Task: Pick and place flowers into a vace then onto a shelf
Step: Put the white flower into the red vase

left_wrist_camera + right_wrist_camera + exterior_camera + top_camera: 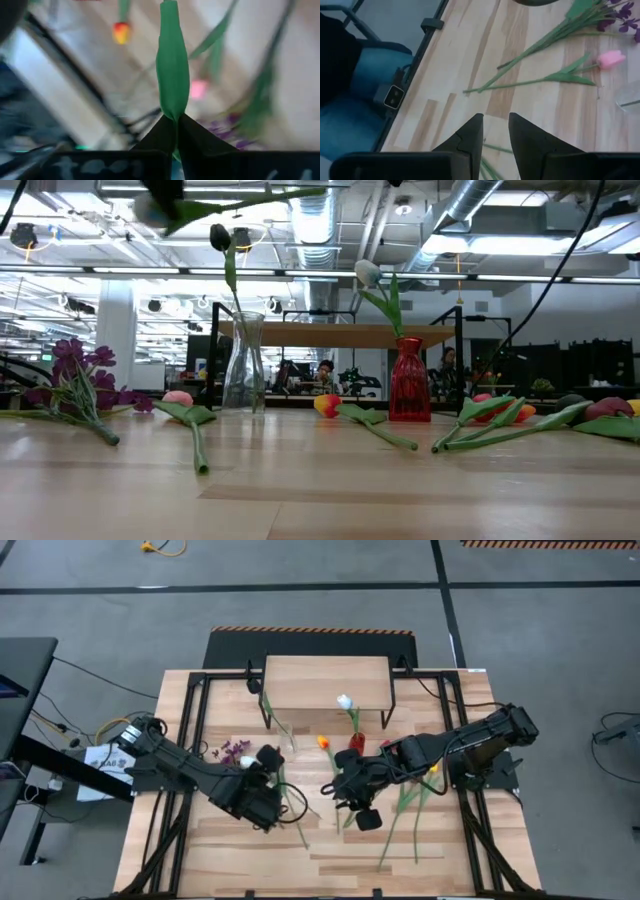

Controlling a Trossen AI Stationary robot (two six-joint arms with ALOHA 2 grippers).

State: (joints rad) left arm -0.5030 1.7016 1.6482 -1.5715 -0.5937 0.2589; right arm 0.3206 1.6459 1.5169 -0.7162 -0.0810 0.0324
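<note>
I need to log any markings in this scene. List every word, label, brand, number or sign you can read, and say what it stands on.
None can be read in any view.
White paper sheet beside the table's left edge: it may carry print, too small to read.
Small grey tag on the table frame: a dark square mark, no legible text.
Red vase, clear vase, shelf: no labels visible.
</note>
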